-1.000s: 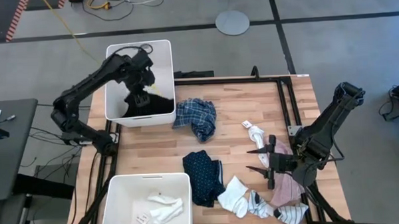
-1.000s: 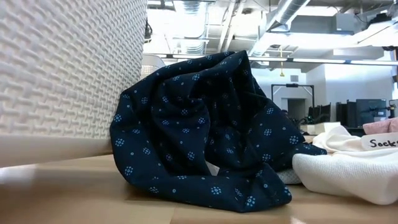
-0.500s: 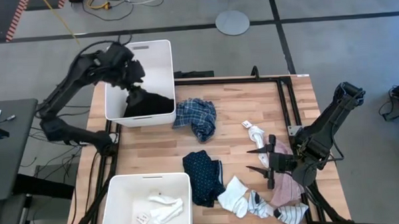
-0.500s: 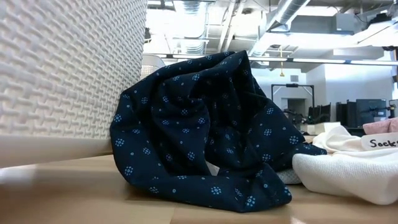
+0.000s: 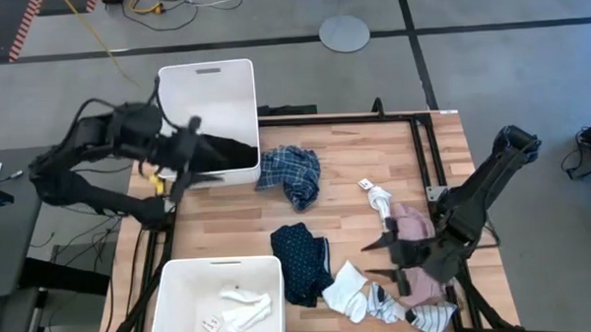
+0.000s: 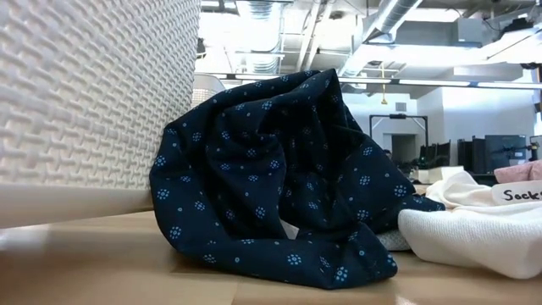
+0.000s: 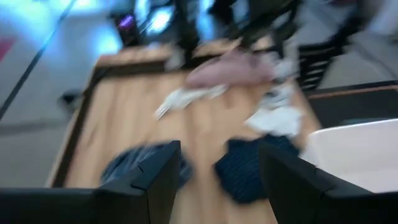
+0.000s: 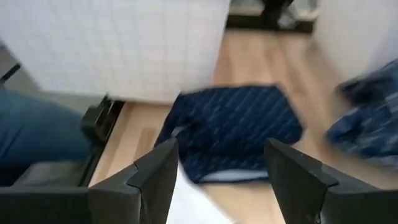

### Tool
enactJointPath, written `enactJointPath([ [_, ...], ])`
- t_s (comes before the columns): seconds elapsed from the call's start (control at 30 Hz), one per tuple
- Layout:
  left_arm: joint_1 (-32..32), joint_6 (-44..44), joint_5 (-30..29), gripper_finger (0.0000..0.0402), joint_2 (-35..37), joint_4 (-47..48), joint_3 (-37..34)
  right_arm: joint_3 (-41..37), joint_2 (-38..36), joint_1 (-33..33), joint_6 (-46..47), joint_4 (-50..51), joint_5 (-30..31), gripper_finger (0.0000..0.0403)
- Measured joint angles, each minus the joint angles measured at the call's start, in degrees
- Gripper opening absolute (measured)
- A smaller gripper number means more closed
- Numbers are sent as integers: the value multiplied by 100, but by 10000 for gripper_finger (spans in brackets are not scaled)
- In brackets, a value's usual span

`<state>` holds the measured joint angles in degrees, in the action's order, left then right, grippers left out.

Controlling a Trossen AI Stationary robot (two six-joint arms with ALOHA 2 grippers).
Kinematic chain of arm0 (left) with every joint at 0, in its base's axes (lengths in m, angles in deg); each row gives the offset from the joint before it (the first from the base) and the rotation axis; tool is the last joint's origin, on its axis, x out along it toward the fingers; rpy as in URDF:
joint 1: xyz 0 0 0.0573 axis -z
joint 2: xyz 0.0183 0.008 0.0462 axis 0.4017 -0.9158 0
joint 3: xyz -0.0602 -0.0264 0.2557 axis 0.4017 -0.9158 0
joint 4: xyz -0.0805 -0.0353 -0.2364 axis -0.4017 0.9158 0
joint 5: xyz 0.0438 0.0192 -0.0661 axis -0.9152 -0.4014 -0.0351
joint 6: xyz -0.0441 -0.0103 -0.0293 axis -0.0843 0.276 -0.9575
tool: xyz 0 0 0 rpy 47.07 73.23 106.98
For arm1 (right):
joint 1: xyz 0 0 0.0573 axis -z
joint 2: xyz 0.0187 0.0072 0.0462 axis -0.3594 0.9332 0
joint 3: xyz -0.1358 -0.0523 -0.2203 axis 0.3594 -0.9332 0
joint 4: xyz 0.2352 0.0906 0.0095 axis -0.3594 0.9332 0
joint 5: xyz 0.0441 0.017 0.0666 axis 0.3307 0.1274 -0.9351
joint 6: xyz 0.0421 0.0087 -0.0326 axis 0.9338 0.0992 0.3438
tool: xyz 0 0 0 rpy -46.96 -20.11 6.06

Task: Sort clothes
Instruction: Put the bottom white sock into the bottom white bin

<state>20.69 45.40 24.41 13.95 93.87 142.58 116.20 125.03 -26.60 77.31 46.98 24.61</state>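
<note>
Two claws are spread wide and carry nothing. The black piece (image 5: 226,151) lies inside the far bin (image 5: 235,79); left claw (image 5: 183,168) hangs beside that bin. Right claw (image 5: 385,256) hovers near the pink shirt (image 5: 411,226) (its target is probably the white socks); navy dotted piece (image 5: 301,253) waits on the surface (image 5: 228,213).

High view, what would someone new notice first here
Probably the loose clothes on the wooden table: a blue plaid shirt near the far white bin, a navy dotted piece at the middle, and socks with a pink shirt by the open right hand. The left hand, open and empty, hangs beside that bin.
</note>
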Motion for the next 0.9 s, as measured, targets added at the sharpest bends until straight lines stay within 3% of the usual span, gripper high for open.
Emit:
enactJointPath([
  [0.17,1064,8,-234,206,-178,-740,-339,1,703,258,512,-44,-727,255],
  [0.37,1778,75,-467,206,-848,-959,-515,1,1474,465,600,-546,-1225,255],
  [0.63,2249,353,-504,206,-1819,-969,-520,0,2358,776,711,-612,-1815,255],
  [0.9,2294,375,-510,206,-2013,-1069,-522,1,3169,996,837,-624,-2208,254],
])
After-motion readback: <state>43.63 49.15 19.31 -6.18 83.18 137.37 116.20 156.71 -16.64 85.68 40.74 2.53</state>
